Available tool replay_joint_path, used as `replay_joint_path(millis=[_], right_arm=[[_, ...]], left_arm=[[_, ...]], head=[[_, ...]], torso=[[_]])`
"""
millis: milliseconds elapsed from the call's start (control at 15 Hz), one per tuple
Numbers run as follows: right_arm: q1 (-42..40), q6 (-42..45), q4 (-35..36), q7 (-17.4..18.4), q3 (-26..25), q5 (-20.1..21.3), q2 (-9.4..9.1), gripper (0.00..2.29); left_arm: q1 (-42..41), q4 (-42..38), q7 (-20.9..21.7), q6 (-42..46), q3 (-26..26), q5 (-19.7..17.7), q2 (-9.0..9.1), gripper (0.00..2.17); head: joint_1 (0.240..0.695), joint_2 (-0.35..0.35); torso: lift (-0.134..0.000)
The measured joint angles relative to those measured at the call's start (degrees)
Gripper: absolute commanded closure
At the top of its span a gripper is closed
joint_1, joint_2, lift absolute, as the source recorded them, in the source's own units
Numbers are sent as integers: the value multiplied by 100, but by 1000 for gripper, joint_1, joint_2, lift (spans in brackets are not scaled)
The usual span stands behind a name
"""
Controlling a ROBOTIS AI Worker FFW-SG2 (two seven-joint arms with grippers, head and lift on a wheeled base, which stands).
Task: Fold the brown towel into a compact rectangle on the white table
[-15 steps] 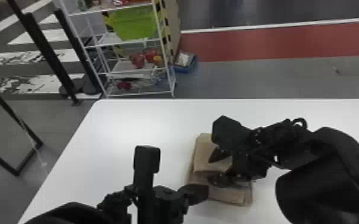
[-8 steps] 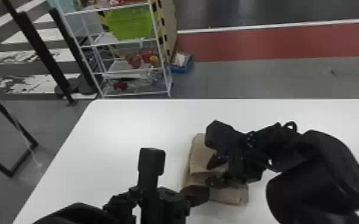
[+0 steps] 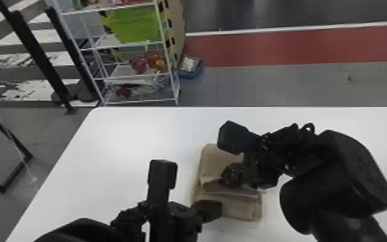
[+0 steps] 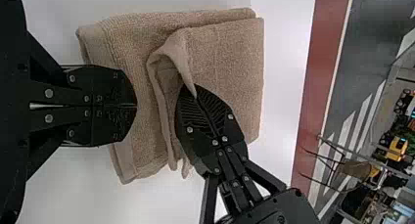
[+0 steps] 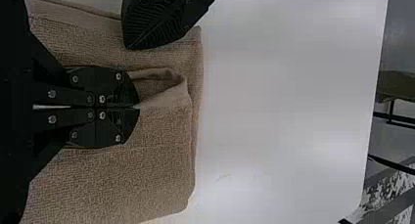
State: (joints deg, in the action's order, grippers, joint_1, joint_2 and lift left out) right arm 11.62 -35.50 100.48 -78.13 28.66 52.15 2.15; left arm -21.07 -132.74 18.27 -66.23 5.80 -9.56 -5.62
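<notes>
The brown towel (image 3: 217, 161) lies folded on the white table (image 3: 131, 135), its smaller top layer offset over a wider lower one. My left gripper (image 3: 213, 210) is over the towel's near left edge. In the left wrist view that gripper (image 4: 136, 106) is shut above the lower layer (image 4: 139, 155), beside the raised fold. The right gripper (image 3: 229, 177) is at the middle of the towel, above and right of the left one. Seen in the right wrist view, this gripper (image 5: 139, 107) is shut on the lifted edge of the top layer (image 5: 164, 121).
The table's far edge (image 3: 266, 107) runs behind the towel. A white wire shelf (image 3: 138, 101) with a green bin (image 3: 135, 24) and a blue box (image 3: 189, 74) stand on the floor beyond. Both arms are close together around the towel.
The right gripper's fingers, apart earlier, have come together on the towel's edge. The left gripper has moved slightly right relative to the towel. The whole head view has shifted a little.
</notes>
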Motion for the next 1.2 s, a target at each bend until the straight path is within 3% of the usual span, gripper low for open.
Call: replay_joint_path(millis=[733,800,933,1200], right_arm=[[16,-599,473,0,29,-246,58,1254],[3,-622,489,0,70,-253,57,1116],[-43,-643,468,0,164,-204,50,515],[-118,-648,400,0,181,-121,64,424]], left_arm=[[149,224,-102,31,143,57,3,2142],[162,242,-110,34,164,59,1,2142],[181,256,-114,35,199,60,0,2142],[191,249,-114,59,207,60,0,2142]], head=[[695,157],[695,159],[695,164],[695,160]], torso=[[-122],[-122],[-122],[-122]])
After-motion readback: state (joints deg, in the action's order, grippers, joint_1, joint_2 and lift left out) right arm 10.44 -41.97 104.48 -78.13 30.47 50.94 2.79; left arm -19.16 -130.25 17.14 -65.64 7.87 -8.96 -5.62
